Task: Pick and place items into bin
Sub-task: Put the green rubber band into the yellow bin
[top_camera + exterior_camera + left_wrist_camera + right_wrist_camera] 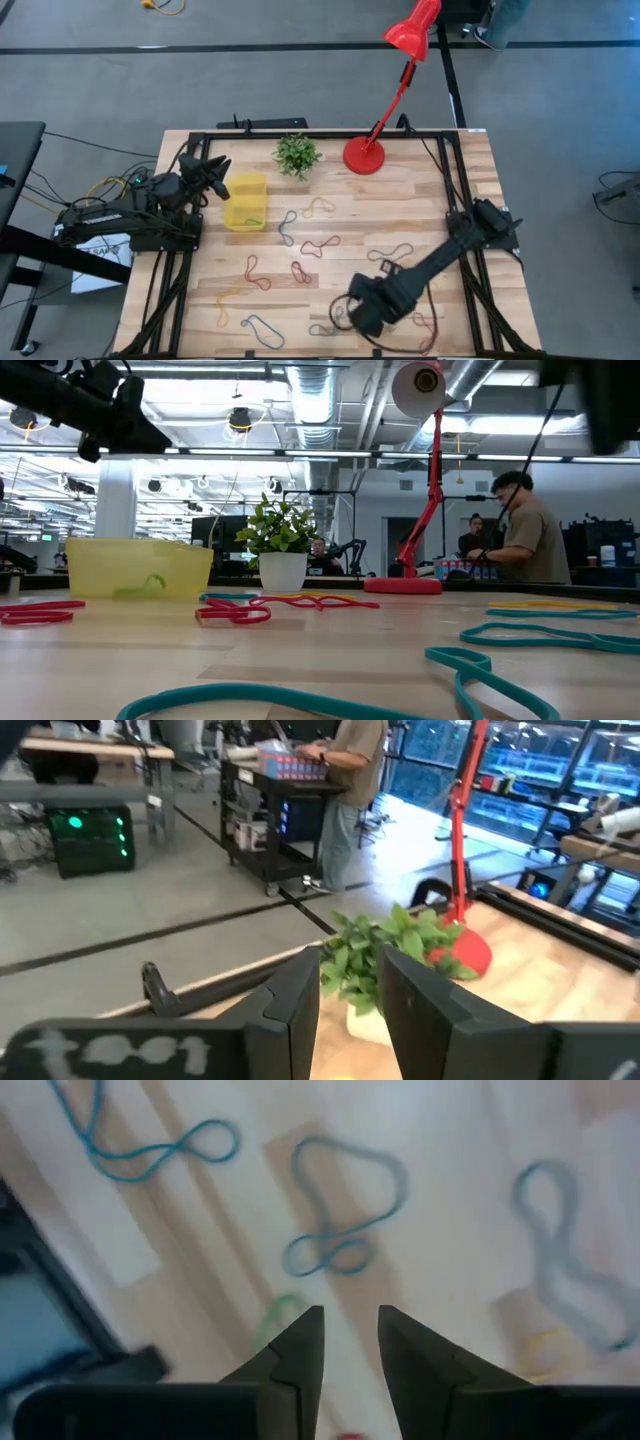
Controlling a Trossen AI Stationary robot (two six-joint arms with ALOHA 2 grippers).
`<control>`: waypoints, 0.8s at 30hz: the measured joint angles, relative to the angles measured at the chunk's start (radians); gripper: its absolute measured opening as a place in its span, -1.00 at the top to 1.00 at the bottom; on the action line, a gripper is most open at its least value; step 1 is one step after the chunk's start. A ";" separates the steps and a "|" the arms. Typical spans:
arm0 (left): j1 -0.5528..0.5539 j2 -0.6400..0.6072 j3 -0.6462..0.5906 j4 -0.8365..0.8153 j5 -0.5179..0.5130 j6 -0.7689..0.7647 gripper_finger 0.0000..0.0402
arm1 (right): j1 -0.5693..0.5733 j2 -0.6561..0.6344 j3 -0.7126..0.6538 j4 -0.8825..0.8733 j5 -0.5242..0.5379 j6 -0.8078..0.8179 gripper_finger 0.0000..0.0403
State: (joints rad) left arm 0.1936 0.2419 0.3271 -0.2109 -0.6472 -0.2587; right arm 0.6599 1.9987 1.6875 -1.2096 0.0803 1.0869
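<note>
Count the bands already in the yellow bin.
1: a green band lies inside the yellow bin, in the half farther from the potted plant. The top-down view shows the bin floor unobstructed, so more are unlikely to be hidden.

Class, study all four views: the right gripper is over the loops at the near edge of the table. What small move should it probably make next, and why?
Probably lower the right gripper straight down onto the green loop just ahead of its fingertips. Its jaws stand apart with nothing between them, it hangs above the table, and loops lie all around. The left gripper waits by the yellow bin.
</note>
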 joint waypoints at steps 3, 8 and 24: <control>0.000 0.000 0.000 -0.021 0.022 -0.018 0.53 | 0.038 0.002 -0.060 0.087 -0.004 0.108 0.55; 0.000 0.000 0.000 -0.034 0.078 -0.044 0.53 | 0.093 0.002 -0.150 0.199 -0.007 0.252 0.55; -0.001 0.000 0.000 -0.032 0.173 -0.053 0.53 | 0.128 0.002 -0.321 0.352 0.000 0.398 0.55</control>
State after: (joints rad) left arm 0.1928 0.2417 0.3267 -0.2426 -0.4738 -0.3115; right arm 0.7876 2.0003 1.3664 -0.8576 0.0807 1.4853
